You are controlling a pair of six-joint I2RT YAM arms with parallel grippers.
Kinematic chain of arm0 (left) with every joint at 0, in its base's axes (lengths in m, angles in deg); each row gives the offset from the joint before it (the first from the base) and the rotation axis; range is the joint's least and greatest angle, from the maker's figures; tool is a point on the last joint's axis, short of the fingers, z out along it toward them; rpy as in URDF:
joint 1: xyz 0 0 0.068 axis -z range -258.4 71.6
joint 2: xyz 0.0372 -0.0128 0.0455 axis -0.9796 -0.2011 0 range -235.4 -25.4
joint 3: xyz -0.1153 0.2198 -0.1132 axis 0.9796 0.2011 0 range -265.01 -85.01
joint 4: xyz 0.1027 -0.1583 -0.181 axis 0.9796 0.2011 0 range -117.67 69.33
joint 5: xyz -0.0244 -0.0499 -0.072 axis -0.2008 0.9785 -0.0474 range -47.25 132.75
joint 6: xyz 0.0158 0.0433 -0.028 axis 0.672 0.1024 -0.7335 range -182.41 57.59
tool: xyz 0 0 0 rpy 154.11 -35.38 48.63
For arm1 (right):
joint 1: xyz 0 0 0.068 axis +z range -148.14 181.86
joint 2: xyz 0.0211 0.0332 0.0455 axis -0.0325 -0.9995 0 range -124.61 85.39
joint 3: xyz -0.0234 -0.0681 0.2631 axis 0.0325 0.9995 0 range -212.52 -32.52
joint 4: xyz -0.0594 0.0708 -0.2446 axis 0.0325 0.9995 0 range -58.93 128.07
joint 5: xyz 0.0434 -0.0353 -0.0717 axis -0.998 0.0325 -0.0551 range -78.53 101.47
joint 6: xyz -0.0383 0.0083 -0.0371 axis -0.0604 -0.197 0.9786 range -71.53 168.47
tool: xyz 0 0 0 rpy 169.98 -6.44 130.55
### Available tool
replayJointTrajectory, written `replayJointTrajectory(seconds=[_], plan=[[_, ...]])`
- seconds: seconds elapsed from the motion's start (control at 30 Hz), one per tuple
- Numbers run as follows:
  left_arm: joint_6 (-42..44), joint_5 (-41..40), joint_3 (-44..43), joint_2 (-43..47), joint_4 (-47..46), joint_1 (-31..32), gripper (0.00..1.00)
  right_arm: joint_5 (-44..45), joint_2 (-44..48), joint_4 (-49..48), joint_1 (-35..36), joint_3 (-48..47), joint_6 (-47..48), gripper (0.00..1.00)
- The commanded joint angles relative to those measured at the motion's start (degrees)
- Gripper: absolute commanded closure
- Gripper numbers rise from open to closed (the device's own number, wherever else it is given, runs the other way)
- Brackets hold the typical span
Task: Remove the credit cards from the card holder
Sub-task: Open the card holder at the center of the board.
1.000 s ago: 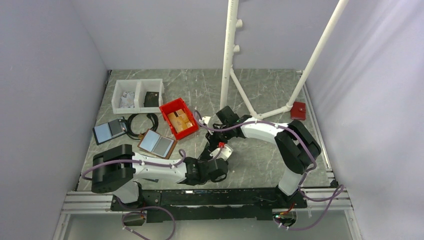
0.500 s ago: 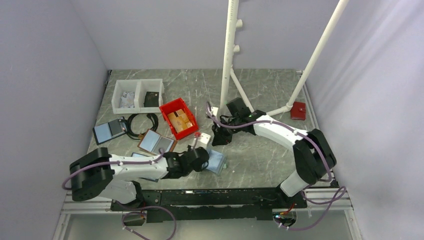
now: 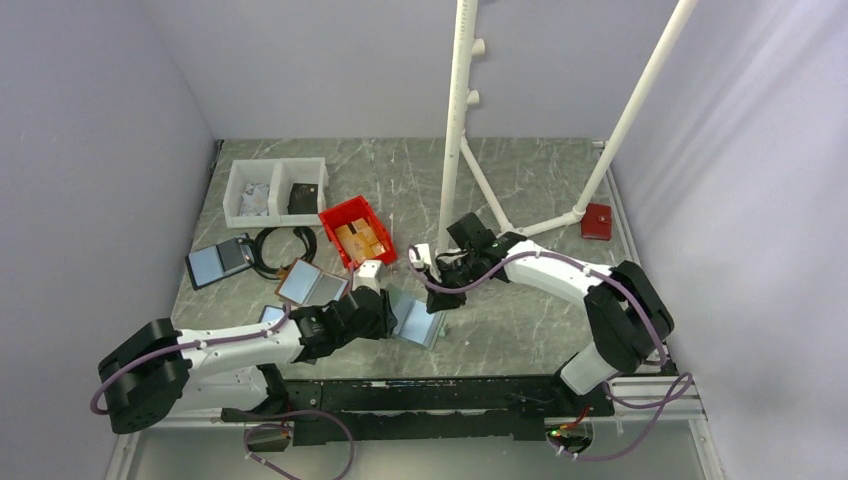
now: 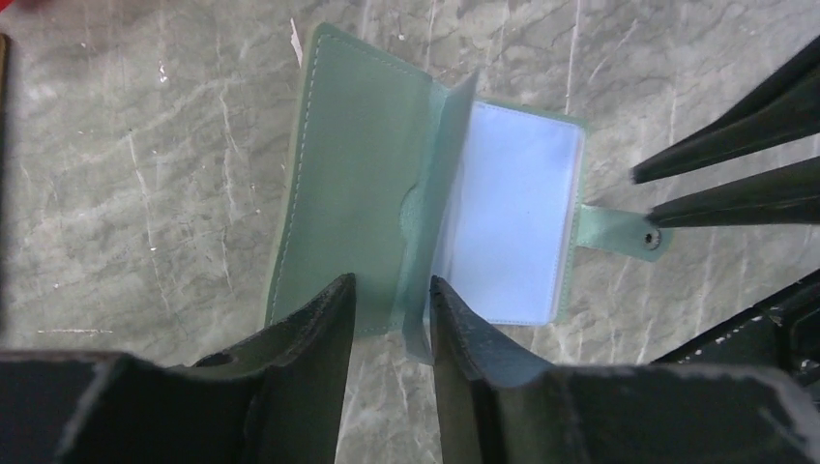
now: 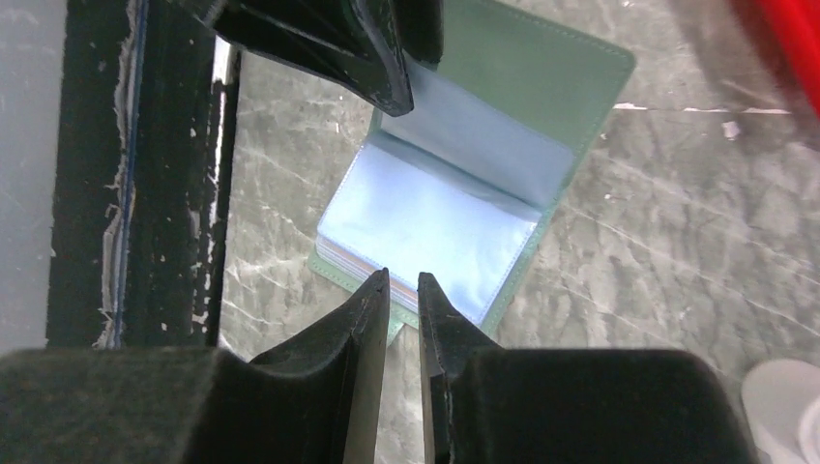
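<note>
- Your left gripper (image 4: 392, 282) has its jaws parted with a plain gap. One clear-pocket leaf (image 4: 440, 184) stands on edge in that gap, close to the finger on the right of the left wrist view. It looks straddled, not pinched. I read this as page-turning: the leaf is propped up so the pocket under it lies exposed.
- Your right gripper (image 5: 403, 277) has its jaws almost together, with only a thin slit between them and nothing visible in it. The tips sit at the holder's tab-side edge, and in the left wrist view one fingertip is right at the snap tab (image 4: 614, 232). I cannot tell whether it presses down. The position would suit pinning the holder so it does not slide while the other arm works the leaves.
- The card holder (image 4: 353, 164) lies open on the marble table (image 4: 145, 193), between your two grippers and near the front middle. Its teal inner cover is on one side and the pale blue pocket stack on the other.
- The credit cards cannot be made out — every pocket face on show looks pale and blank. My judgement is that any cards sit in leaves not yet turned, so nothing has been drawn out of this spread.
- There is no brand, label or lettering you could read. The cover shows only stitching, and the snap on the tab is plain.
- Further out, the brown-edged folder (image 3: 312, 287) lies just beside your left arm. It is not the target, so leave it alone.
</note>
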Motion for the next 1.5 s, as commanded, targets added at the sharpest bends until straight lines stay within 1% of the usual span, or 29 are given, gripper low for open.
replayJointTrajectory(seconds=[0.0,0.13,0.2,0.3,0.43,0.5,0.6,0.7,0.77,0.83,1.03,1.07,1.13,1.2,1.23,1.37,1.47], plan=[[-4.28,0.53,-1.01,2.89,2.97,-0.53,0.58,3.66,-3.25,-1.46,1.54,-0.36,2.3,0.8],[-5.97,-0.46,-1.99,4.82,6.76,-0.79,0.56,6.94,-7.4,-2.21,2.91,-2.35,-2.31,0.8],[-5.85,1.15,-1.87,6.12,6.91,-1.1,0.54,7.1,-8.49,-4.28,3.91,-3.31,-5.46,0.8],[-5.1,3.82,-1.99,8.54,8.12,-1.58,0.54,9.74,-11.33,-4.5,6.93,-7.6,-12.0,0.8],[-2.1,6.18,-3.71,13.33,13.35,-1.7,0.57,12.55,-16.46,-2.68,9.83,-13.0,-16.14,0.82],[0.77,9.07,-4.08,16.04,14.58,-1.7,0.55,13.89,-18.38,-2.56,10.26,-14.18,-17.83,0.83],[5.93,17.59,-2.57,19.72,9.98,-1.73,0.5,16.16,-20.21,-2.91,10.79,-14.92,-19.57,0.83],[7.96,21.96,-0.84,20.61,3.61,-1.7,0.48,18.12,-21.06,-3.26,10.94,-15.05,-20.53,0.83],[7.91,22.72,0.06,18.85,-1.26,-1.65,0.48,18.5,-21.15,-3.28,10.94,-14.95,-20.83,0.83],[8.63,23.49,-0.38,15.1,-6.71,-1.7,0.47,18.03,-20.86,-2.96,10.74,-15.17,-20.79,0.83],[12.14,25.37,-6.31,-1.58,-9.93,-1.7,0.46,12.79,-19.22,-1.09,8.0,-15.82,-20.15,0.83],[12.53,25.59,-6.63,-3.24,-10.84,-1.61,0.41,11.94,-18.86,-0.86,7.41,-15.83,-20.17,0.83],[12.89,25.13,-6.57,-5.44,-12.66,-1.38,0.24,10.14,-18.09,-0.14,6.31,-15.95,-19.73,0.83],[13.18,23.17,-7.02,-6.57,-12.53,-0.8,0.12,8.57,-17.46,0.35,5.3,-16.01,-19.61,0.83],[13.54,21.55,-7.49,-7.0,-11.55,-0.34,0.1,7.82,-17.22,0.62,4.88,-16.01,-19.43,0.83],[14.38,15.7,-10.52,-9.29,-5.72,1.65,0.1,6.42,-16.91,1.18,4.43,-16.16,-19.22,0.83],[14.27,11.52,-12.85,-11.85,-1.11,2.95,0.12,6.1,-16.92,1.83,4.32,-16.48,-19.06,0.83]])
